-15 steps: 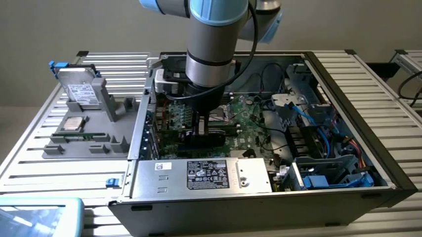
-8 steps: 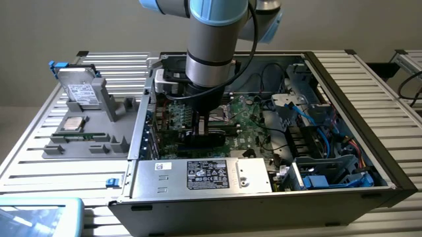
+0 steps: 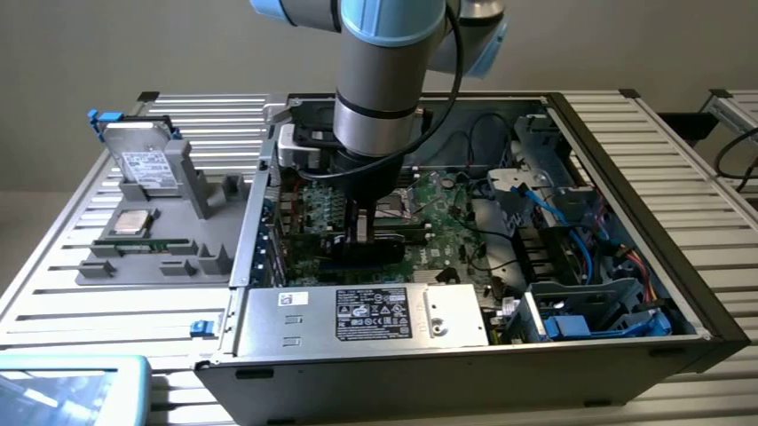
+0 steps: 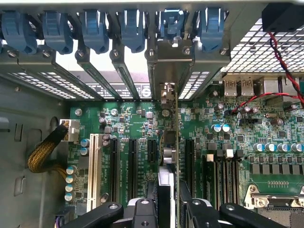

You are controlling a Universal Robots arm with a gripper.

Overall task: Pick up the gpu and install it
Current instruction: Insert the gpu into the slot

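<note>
Wrist view has the gripper (image 4: pixel 167 209) clamped on the gpu (image 4: pixel 176 142), which stands edge-on over the green motherboard (image 4: pixel 266 142), its silver bracket up against the rear slot frame (image 4: pixel 167 71); black slots (image 4: pixel 133 166) run close on both sides, so not much wiggle room. Exterior view shows the arm (image 3: pixel 376 98) reaching down into the open case (image 3: pixel 663 266); the power supply (image 3: pixel 367 315) is near the card, and a grey tray (image 3: pixel 166 240) holding a hard drive (image 3: pixel 145 164) sits on the exterior view's left.
</note>
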